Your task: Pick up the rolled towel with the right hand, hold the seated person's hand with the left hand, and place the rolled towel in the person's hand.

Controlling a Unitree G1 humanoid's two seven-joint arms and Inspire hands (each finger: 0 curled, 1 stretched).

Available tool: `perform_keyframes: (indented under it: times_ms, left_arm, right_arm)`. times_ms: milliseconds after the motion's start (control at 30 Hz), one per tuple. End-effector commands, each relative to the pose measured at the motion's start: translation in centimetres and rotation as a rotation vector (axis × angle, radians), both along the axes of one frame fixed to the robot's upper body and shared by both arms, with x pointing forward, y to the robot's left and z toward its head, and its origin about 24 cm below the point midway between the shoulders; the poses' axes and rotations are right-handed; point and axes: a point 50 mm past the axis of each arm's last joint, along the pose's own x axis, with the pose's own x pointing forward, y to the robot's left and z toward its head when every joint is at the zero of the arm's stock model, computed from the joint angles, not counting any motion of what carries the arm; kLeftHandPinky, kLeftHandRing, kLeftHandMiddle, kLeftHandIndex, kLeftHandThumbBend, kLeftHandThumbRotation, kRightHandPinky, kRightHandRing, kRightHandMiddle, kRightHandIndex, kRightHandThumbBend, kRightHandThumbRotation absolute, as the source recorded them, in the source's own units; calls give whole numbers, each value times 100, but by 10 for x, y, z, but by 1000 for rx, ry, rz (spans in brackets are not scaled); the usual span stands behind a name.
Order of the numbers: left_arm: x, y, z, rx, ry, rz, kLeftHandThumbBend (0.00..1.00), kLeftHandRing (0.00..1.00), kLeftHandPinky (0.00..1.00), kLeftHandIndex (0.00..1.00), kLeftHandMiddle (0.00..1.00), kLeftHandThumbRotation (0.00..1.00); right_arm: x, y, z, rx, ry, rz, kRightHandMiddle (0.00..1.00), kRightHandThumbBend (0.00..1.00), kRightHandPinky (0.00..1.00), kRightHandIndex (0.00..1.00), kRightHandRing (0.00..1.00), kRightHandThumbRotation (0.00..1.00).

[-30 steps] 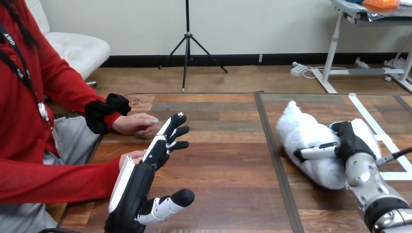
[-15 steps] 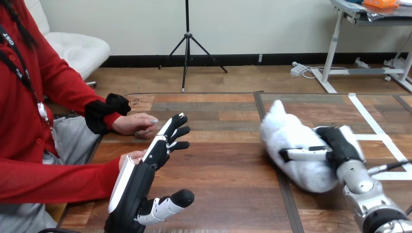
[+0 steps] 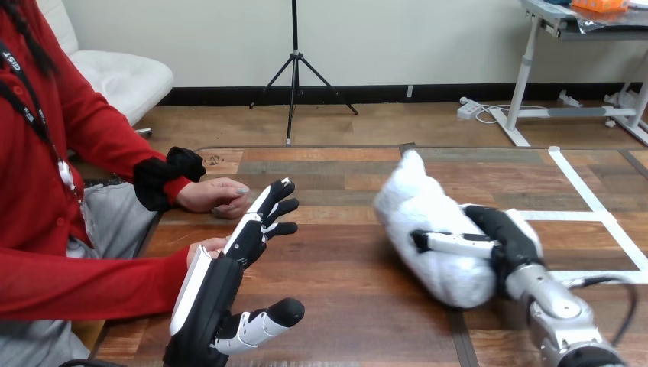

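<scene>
A white rolled towel is held just above the middle of the table, right of centre. My right hand is shut on it, fingers and thumb wrapped round its near end. My left hand stands open at the lower left, fingers straight and pointing up and to the right. One of the person's hands shows at my left hand's back edge, mostly hidden behind it; I cannot tell whether they touch. The person's other hand rests on the table farther back.
White tape lines mark the table at the right. A dark seam runs front to back through the table's middle. The person's red sleeve lies along the left edge.
My right hand has carried the towel leftward across the seam, toward the table's middle. My left hand and the person's hands have stayed where they were.
</scene>
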Motion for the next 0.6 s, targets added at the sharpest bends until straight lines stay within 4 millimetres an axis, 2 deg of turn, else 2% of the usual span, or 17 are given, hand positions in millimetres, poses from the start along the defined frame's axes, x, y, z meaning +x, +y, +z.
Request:
perform_keyframes:
  times_ms: [0,167,400,567]
  left_arm:
    - [11,3,18,0,-109,-3,100,88,78,93,93,82]
    - [11,3,18,1,-107,-3,100,88,77,93,93,82]
    - [10,5,18,15,-102,-1,100,87,76,91,91,81]
    - [10,6,16,20,-87,-8,100,83,73,87,87,80]
  right_arm:
    - [12,14,19,74,-131,23,9,51,2,9,6,0]
    - [14,19,26,187,-194,40,7,46,1,7,5,0]
    - [14,25,35,245,-279,70,6,43,0,6,3,0]
    - [12,28,40,246,-332,90,5,41,0,5,3,0]
